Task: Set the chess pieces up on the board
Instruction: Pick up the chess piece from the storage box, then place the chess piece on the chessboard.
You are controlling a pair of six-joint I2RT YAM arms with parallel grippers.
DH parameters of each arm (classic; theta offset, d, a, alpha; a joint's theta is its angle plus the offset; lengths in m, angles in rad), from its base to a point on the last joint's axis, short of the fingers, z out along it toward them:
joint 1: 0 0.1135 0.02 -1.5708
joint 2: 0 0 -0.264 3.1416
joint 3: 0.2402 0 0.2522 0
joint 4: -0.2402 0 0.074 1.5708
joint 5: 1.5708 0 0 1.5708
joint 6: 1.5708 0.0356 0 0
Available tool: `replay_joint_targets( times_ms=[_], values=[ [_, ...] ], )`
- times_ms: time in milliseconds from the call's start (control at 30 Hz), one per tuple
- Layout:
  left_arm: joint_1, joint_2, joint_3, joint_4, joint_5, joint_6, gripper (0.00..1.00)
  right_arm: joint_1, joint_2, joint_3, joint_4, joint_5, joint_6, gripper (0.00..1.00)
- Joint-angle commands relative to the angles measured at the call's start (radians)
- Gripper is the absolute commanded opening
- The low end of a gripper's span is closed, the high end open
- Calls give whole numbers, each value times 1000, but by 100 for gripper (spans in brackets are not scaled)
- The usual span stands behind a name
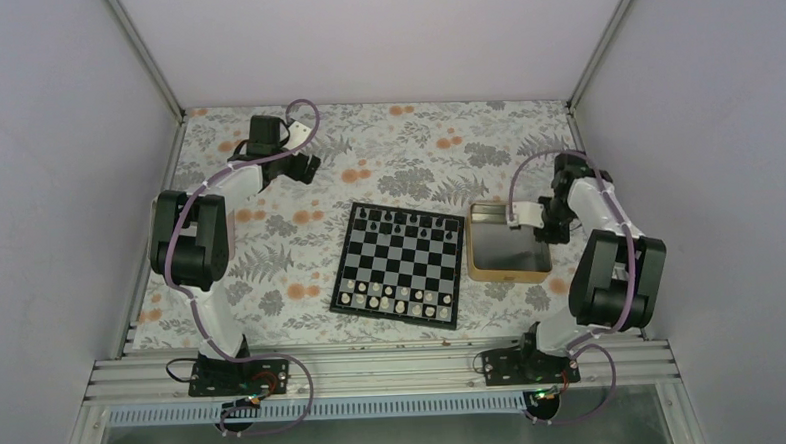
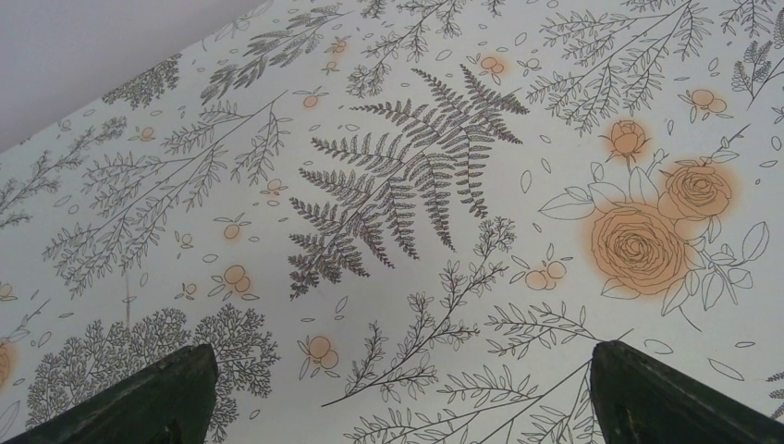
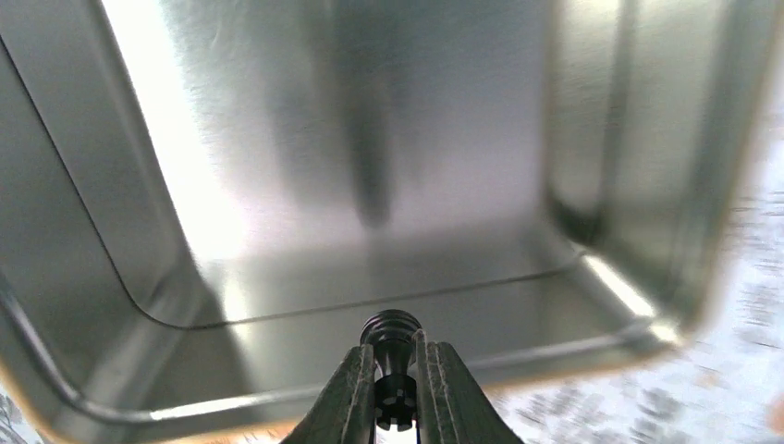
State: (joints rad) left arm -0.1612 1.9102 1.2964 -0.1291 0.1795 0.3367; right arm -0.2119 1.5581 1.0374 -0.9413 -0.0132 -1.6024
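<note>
grey-floored tray (image 3: 111, 231) by right gripper (image 3: 393, 370) pinching black chessman (image 3: 392, 331).

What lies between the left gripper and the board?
Only bare flowered cloth lies between the left gripper and the board; the top view shows it.

Board (image 1: 401, 265) middle bare; black pieces (image 1: 409, 221) far edge, white pieces (image 1: 392, 300) near. Tray (image 1: 509, 274) wall near right pincer (image 3: 393, 351).

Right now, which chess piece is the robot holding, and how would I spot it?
Find the chessboard in the middle of the flowery table, then the tray right beside it on the right. Above that tray, the robot's right hand is pinched shut on one tiny black chess piece. It's the only piece gripped by a hand instead of standing on a square.
</note>
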Motion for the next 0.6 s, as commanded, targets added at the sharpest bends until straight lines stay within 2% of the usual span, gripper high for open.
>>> replay_joint_targets(
  times_ms=[0, 267, 567],
  values=[
    [-3, 6, 20, 3, 1, 13, 100, 72, -50, 135, -126, -5, 50, 7],
    [-4, -11, 9, 9, 5, 13, 100, 319, 40, 277, -186, -47, 155, 8],
    [-3, -35, -4, 16, -11, 19, 100, 481, 200, 352, -125, -94, 205, 9]
  ],
)
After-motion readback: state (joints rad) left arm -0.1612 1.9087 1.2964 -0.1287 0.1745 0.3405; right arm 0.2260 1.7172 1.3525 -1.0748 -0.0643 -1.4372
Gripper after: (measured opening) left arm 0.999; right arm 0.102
